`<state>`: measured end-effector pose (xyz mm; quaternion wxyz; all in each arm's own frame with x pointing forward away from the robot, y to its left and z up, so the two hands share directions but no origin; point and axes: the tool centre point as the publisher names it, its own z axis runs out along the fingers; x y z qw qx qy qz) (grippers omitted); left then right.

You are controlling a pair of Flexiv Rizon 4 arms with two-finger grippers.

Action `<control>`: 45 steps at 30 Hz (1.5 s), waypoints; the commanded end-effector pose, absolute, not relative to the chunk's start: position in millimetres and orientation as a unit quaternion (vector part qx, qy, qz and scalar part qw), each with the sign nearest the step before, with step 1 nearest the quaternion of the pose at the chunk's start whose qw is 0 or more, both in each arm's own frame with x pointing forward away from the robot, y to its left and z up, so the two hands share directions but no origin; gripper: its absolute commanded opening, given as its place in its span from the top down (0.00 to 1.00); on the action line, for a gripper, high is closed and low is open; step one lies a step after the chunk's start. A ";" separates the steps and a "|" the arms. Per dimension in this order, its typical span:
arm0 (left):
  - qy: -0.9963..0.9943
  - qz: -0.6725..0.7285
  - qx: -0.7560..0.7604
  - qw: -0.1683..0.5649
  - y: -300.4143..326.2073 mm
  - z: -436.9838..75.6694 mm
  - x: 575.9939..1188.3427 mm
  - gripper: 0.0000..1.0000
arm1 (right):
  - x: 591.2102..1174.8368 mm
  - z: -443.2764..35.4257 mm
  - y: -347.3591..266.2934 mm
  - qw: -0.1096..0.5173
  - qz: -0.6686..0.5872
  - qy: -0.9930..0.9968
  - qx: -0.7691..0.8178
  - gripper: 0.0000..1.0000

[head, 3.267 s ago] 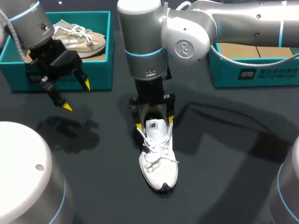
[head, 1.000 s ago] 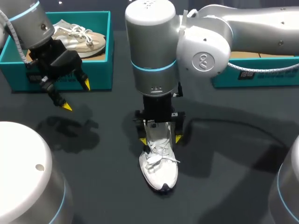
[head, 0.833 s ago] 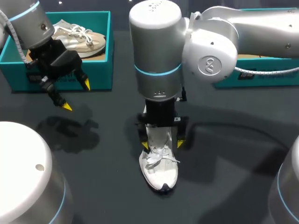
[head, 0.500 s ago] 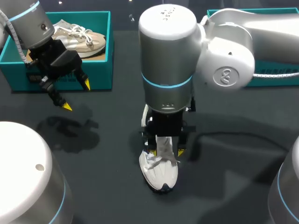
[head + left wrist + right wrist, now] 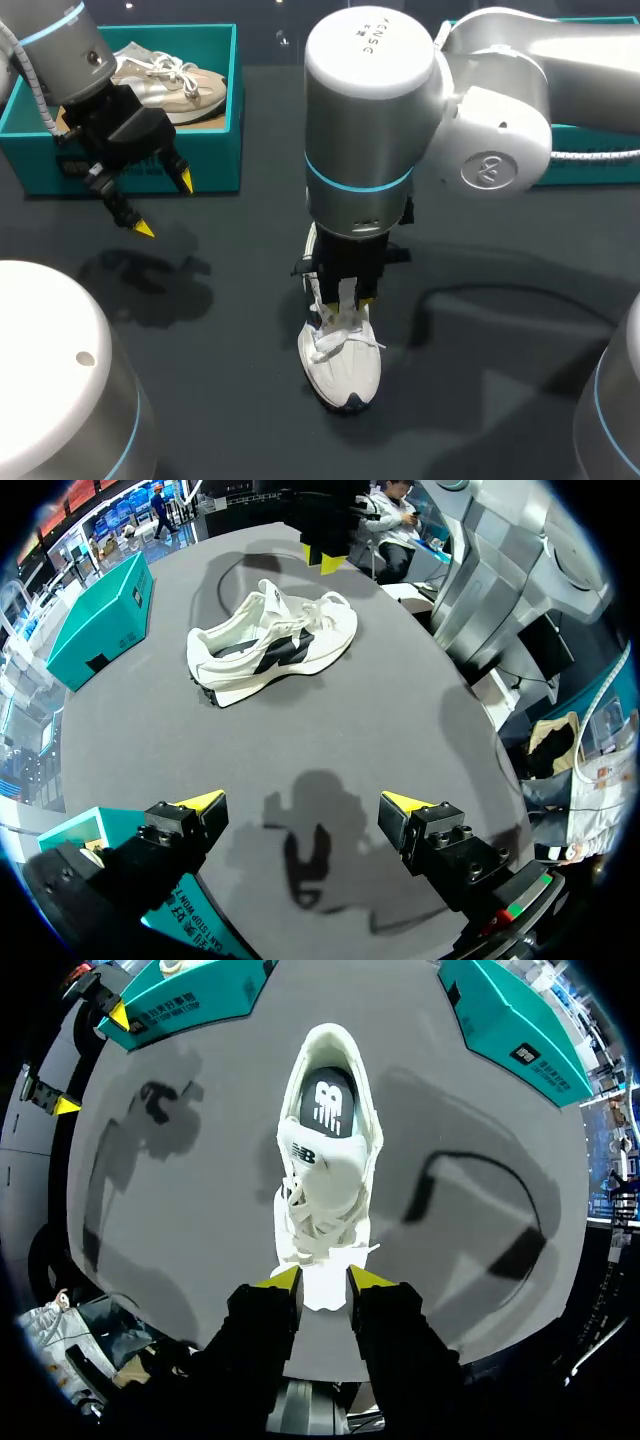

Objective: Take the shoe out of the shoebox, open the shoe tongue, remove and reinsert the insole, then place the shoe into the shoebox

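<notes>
Sneaker [image 5: 342, 368] stands upright on its sole on the dark tabletop [image 5: 480, 400], outside both boxes, with its toe toward the near edge and its heel away. The upper is white, with white laces lying loose across the forefoot and a dark patch at the very tip of the toe. The left wrist view shows black panels along its side. The right wrist view looks down into the opening, where a dark insole [image 5: 326, 1110] bears a white mark. The tongue [image 5: 308, 1156], with a dark mark, sits between that opening and the laces.

The right end effector [image 5: 325, 1280] hangs straight over the laced forefoot, its arm covering the heel in the head view. Whether it is clenched on anything I cannot tell.

Farther off to the left, the left end effector [image 5: 164, 205] hovers released above bare tabletop, just in front of a teal shoebox [image 5: 215, 160] holding a beige shoe [image 5: 165, 78]. A second teal shoebox [image 5: 590, 165] sits at the far right.
</notes>
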<state>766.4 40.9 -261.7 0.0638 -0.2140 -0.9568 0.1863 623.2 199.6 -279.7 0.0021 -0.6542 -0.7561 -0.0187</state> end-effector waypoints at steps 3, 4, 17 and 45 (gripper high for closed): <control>-0.957 0.186 -0.214 0.063 41.6 -261.8 766.0 0.00 | 656.2 -303.9 213.6 0.015 -0.016 -0.772 -0.635 0.72; -0.957 0.186 -0.214 0.063 41.6 -261.8 766.0 0.00 | 660.4 -306.7 212.8 0.018 -0.023 -0.774 -0.633 0.72; -0.957 0.186 -0.214 0.063 41.6 -261.8 766.0 0.00 | 690.1 -333.7 210.5 0.047 -0.043 -0.777 -0.626 0.71; -0.957 0.186 -0.214 0.063 41.6 -261.8 766.0 0.00 | 714.4 -332.5 203.3 0.022 -0.041 -0.803 -0.595 0.67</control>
